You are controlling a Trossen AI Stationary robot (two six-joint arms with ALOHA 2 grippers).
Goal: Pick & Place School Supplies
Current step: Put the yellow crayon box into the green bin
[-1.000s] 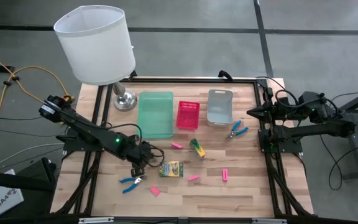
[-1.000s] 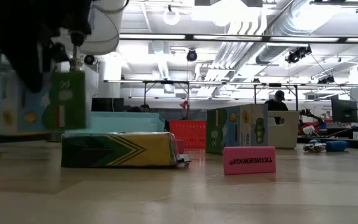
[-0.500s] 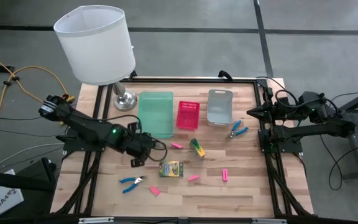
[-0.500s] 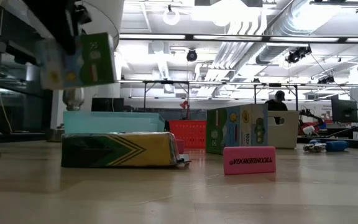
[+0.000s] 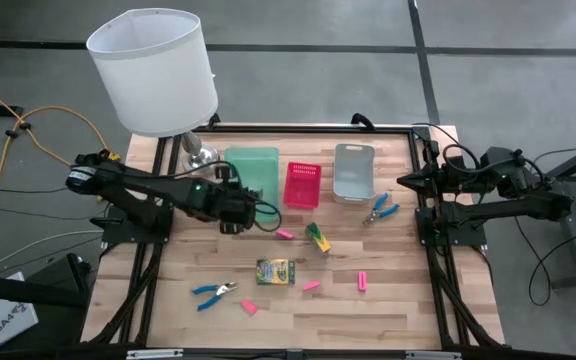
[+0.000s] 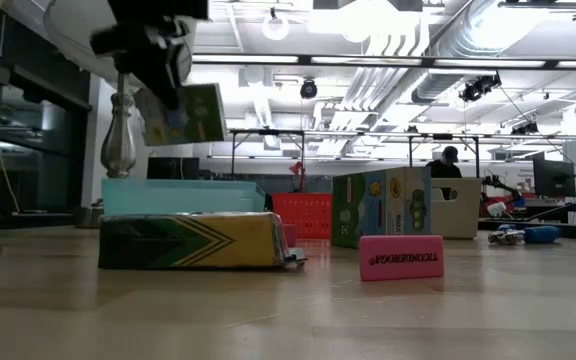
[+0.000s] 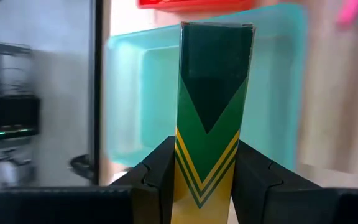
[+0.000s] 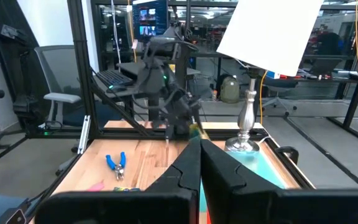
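left tool [image 7: 207,180] grips a crayon box [image 7: 211,112] upright between its fingers, lifted just beside the green tray [image 5: 251,180].

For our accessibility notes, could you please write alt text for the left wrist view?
The left gripper is shut on a yellow-and-green crayon box, held upright between its two dark fingers. Behind the box lies the green tray, with the edge of the pink tray beyond it and wooden table alongside.

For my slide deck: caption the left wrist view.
Left gripper holds a crayon box upright before the green tray.
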